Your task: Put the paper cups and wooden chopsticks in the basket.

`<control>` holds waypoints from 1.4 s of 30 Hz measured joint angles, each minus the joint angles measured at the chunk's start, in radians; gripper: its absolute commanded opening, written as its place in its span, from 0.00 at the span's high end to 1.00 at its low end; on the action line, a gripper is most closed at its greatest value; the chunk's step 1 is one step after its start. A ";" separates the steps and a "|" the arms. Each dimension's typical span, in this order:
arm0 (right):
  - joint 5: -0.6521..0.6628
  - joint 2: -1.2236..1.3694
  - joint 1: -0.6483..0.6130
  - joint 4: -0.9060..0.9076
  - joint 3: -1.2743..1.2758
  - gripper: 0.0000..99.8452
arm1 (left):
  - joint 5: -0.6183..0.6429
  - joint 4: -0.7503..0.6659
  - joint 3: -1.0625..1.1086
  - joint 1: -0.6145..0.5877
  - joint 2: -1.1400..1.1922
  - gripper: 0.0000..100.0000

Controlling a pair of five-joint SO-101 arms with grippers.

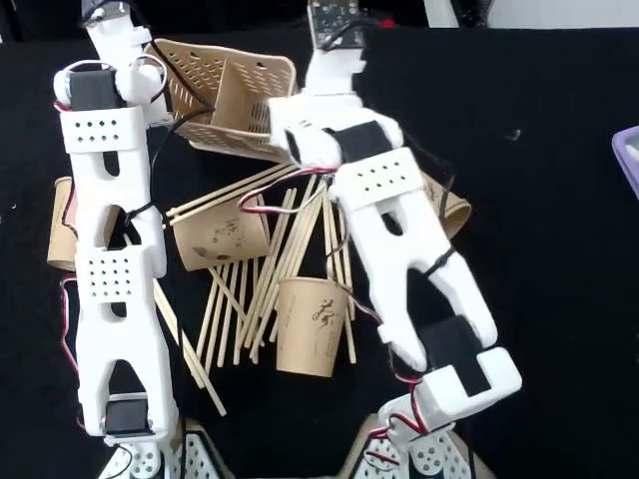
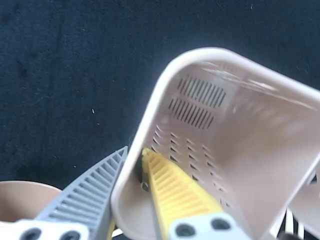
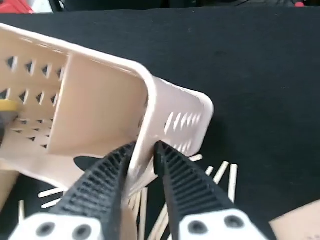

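Early stage, judged from the layout. Tipped-up basket (image 1: 265, 70) at the far side of the table (image 1: 559, 299), gripped from both ends: fingers of the left gripper (image 2: 134, 152) clamped across one wall (yellow inside, grey outside), fingers of the right gripper (image 3: 145, 146) narrowed onto the opposite rim. Loose paper cups (image 1: 312, 327) and wooden chopsticks (image 1: 262, 274) strewn on the table near the basket's mouth; nothing plainly loaded yet, nearly all left to do.
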 measured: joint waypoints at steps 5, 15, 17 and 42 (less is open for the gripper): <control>0.095 0.002 0.018 -0.006 0.002 0.99 | 0.000 0.002 0.000 0.003 0.002 0.97; 0.167 0.003 0.018 -0.028 0.002 0.99 | 0.000 0.002 0.000 0.003 0.002 0.97; 0.170 0.003 0.018 0.005 0.002 0.99 | 0.000 0.002 0.000 0.003 0.002 0.97; 0.170 -0.075 -0.005 0.222 0.021 0.99 | -0.124 0.000 0.749 -0.002 -0.517 0.97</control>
